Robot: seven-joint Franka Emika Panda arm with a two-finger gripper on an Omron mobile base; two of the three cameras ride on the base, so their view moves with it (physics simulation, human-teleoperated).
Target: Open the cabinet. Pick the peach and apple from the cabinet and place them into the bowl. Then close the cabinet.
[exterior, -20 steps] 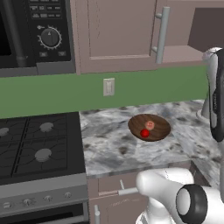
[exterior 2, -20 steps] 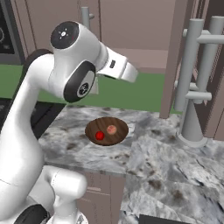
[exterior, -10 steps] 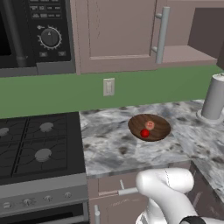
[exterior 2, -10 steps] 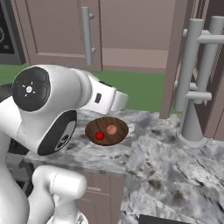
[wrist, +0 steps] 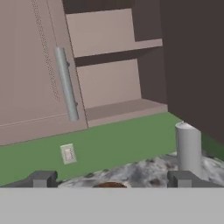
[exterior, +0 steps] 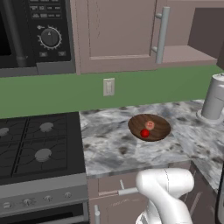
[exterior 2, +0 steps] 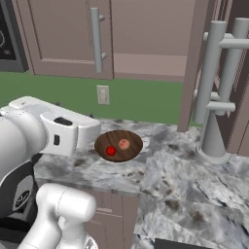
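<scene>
Tool (wrist: 112, 178) spread apart and bare, facing the cabinet's (wrist: 109, 65) open right half.

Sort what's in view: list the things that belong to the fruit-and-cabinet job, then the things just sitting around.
Part of the job:
cabinet, right door swung open
peach, in the bowl
apple, in the bowl
bowl, on the counter
gripper, open

Just there:
stove
microwave
wall outlet
grey canister
</scene>
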